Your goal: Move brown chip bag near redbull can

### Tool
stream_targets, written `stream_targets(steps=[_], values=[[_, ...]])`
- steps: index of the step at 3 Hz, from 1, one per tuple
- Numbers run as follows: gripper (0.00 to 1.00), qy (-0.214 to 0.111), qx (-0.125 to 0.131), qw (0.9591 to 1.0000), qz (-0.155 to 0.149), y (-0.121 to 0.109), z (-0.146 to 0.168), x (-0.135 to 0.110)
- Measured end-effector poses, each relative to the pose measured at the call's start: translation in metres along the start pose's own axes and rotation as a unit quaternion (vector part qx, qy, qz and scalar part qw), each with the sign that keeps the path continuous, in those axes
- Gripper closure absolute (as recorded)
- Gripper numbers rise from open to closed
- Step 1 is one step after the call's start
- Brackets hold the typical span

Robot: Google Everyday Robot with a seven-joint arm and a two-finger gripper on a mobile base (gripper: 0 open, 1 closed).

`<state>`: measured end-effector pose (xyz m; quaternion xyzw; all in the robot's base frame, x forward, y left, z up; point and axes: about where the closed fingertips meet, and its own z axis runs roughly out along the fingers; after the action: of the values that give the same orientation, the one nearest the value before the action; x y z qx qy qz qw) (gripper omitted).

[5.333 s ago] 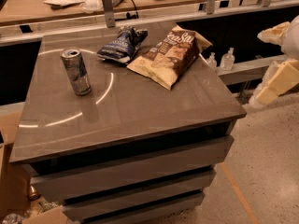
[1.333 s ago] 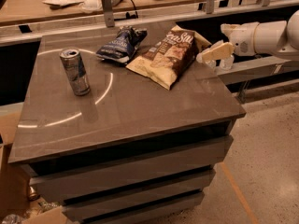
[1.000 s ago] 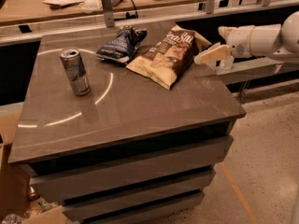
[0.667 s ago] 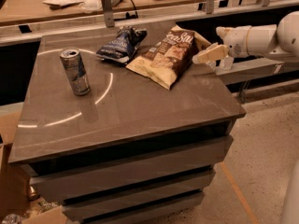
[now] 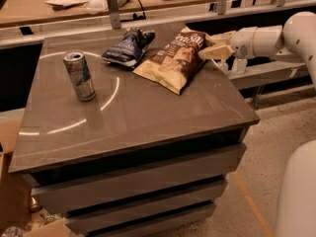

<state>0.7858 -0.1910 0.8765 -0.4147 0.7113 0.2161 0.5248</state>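
Note:
The brown chip bag (image 5: 174, 59) lies flat on the grey cabinet top (image 5: 148, 112), towards the back right. The redbull can (image 5: 79, 76) stands upright at the left of the top, well apart from the bag. My gripper (image 5: 211, 44) comes in from the right on a white arm and sits at the bag's right upper corner, just above the top. Its fingers are spread, one above the other, with the bag's corner between them.
A smaller dark-blue snack bag (image 5: 127, 48) lies just left of the brown bag. A wooden desk (image 5: 59, 11) with clutter and metal posts runs behind the cabinet. A white robot part (image 5: 298, 196) fills the lower right. Floor lies to the right.
My gripper has moved left along the back right, from beside the cabinet's edge to the brown bag's right corner. The bags and the can have not moved.

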Motion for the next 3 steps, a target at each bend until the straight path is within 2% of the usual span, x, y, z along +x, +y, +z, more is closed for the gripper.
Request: stream_targets(steps=[2, 3], values=[[0.88, 0.016, -0.01, 0.9998, -0.001, 0.001, 0.003, 0.006], [1.0, 0.03, -0.008, 0.9995, -0.004, 0.013, -0.017, 0.002]])
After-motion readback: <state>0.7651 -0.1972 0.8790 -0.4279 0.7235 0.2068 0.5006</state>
